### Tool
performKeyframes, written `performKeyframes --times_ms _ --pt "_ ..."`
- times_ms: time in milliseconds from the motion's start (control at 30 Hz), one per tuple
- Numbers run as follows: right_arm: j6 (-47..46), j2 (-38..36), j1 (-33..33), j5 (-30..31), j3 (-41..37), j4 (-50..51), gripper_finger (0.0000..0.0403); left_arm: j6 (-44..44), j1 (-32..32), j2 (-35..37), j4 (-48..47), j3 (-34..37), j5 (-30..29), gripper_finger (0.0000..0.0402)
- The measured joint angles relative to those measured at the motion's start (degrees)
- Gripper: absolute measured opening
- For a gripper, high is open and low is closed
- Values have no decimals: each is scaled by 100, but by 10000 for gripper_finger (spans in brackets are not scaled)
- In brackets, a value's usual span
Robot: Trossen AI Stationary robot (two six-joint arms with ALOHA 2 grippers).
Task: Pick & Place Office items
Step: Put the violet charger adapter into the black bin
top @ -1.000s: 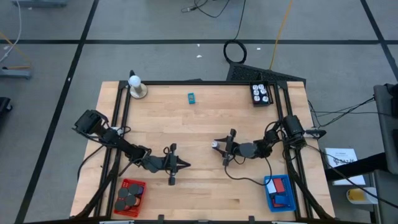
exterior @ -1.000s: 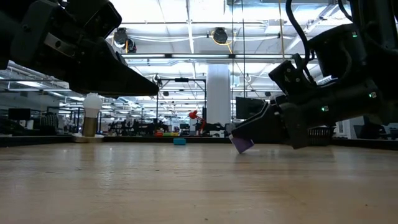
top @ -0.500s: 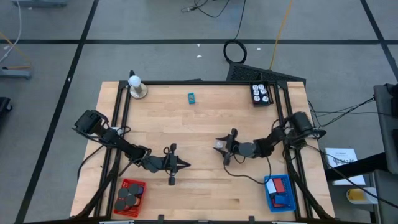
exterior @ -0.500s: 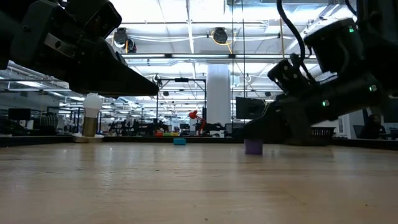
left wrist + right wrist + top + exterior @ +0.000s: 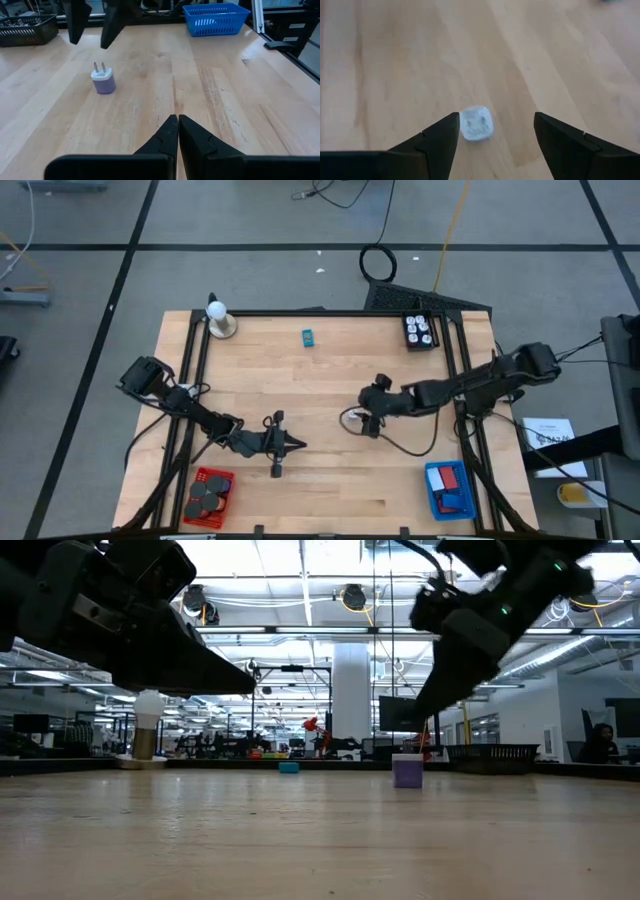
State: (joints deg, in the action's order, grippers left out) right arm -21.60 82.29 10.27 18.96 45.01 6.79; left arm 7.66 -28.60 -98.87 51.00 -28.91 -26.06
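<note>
A small purple plug adapter (image 5: 351, 418) (image 5: 103, 81) stands on its base on the wooden table (image 5: 300, 380), right of the middle, its two prongs up. My right gripper (image 5: 366, 418) (image 5: 495, 122) hovers open above it, pointing slantwise down; the adapter (image 5: 477, 123) (image 5: 407, 772) shows between the fingers, apart from them. A teal item (image 5: 308, 336) lies on the table near its far edge. My left gripper (image 5: 300, 445) (image 5: 177, 120) is shut and holds nothing, low over the table's near left part and pointing at the adapter.
A red basket (image 5: 209, 494) with black discs sits at the near left corner. A blue basket (image 5: 447, 488) with red and blue pieces sits at the near right. A white ball on a tan base (image 5: 218, 320) and a black tray (image 5: 420, 330) stand along the far edge.
My right gripper has let go of the purple adapter, which it held tilted just over the wood and which now stands upright on the table. The gripper has then risen well clear of it, drawn slightly back toward the right edge, and tipped more steeply down.
</note>
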Motion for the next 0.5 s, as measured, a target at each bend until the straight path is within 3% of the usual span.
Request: performKeyframes --times_ms 233,500 --pt "859 868 -331 -866 963 796 287 2 2 0 -35 -2 0 21" --pt "1132 1561 -399 -1030 1159 1027 286 -2 2 0 -79 -2 0 21"
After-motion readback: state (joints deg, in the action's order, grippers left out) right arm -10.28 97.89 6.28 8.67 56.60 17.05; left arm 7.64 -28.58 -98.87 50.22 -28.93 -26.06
